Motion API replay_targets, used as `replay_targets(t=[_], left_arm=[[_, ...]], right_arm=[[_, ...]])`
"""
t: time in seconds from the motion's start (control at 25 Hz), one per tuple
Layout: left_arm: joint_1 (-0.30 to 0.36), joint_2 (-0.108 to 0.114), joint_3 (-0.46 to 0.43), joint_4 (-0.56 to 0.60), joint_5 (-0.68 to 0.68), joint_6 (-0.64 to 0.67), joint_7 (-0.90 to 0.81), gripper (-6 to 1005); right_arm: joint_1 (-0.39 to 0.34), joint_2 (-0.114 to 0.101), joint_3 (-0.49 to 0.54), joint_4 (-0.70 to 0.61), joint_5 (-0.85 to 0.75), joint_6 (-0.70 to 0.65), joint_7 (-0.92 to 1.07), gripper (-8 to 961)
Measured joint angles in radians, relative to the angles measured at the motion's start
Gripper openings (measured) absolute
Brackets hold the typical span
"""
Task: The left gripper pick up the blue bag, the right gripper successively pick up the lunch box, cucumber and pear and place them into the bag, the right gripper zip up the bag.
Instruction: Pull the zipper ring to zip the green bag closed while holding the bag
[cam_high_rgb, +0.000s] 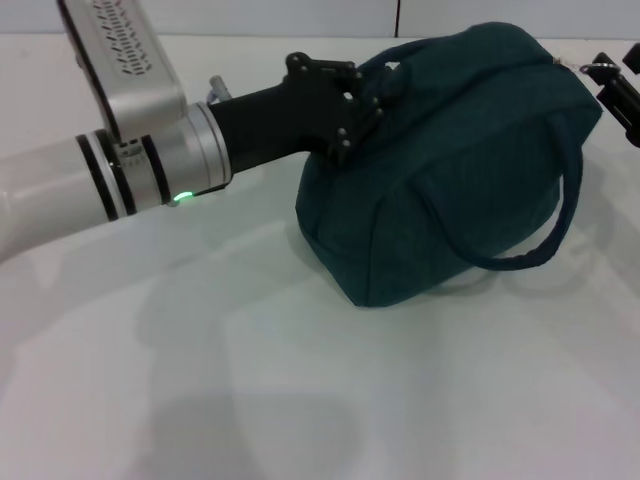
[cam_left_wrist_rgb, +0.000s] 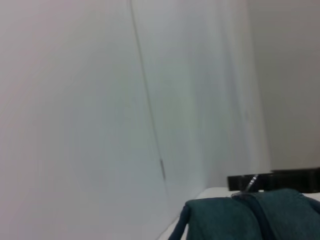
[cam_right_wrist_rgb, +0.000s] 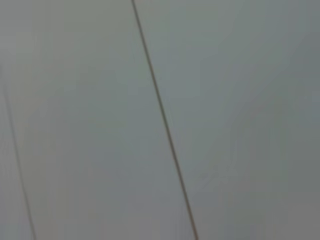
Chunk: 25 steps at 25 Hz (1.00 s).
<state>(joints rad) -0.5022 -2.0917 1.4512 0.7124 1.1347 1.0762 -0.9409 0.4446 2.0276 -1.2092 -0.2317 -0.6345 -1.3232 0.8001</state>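
The blue bag (cam_high_rgb: 450, 170) rests bulging on the white table (cam_high_rgb: 200, 380), and its top looks closed. My left gripper (cam_high_rgb: 368, 105) is at the bag's upper left end, slightly open at the fabric beside the rear handle. The front handle (cam_high_rgb: 562, 215) hangs loose down the bag's side. My right gripper (cam_high_rgb: 622, 95) shows only partly at the right edge, close to the metal zip pull (cam_high_rgb: 598, 68) at the bag's far right end. The left wrist view catches the bag's top (cam_left_wrist_rgb: 250, 215), the zip pull (cam_left_wrist_rgb: 251, 182) and the black right gripper (cam_left_wrist_rgb: 285, 179) behind it. Lunch box, cucumber and pear are out of view.
A pale wall (cam_left_wrist_rgb: 100, 100) with a thin dark seam fills the left wrist view. The right wrist view shows only the same kind of wall (cam_right_wrist_rgb: 225, 100). Bare white table surface spreads in front of the bag.
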Motion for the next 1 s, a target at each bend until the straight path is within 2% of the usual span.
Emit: replay_targets(t=[0.44,0.72,1.0], left_arm=[[0.001,0.004,-0.017,-0.005,-0.011,0.004,0.045,129],[-0.009,0.005,-0.066,-0.035,-0.016,0.007,0.047,128],[-0.013,0.006,-0.078,-0.041,-0.027,0.008,0.048,127]], right_arm=[[-0.002,-0.003,0.002,0.022,0.068,0.083,-0.003,554],[-0.001,-0.004,-0.002,0.023,0.088,0.16,-0.003,495],[0.004,-0.006,-0.007,0.023,0.087,0.225,-0.003,433]])
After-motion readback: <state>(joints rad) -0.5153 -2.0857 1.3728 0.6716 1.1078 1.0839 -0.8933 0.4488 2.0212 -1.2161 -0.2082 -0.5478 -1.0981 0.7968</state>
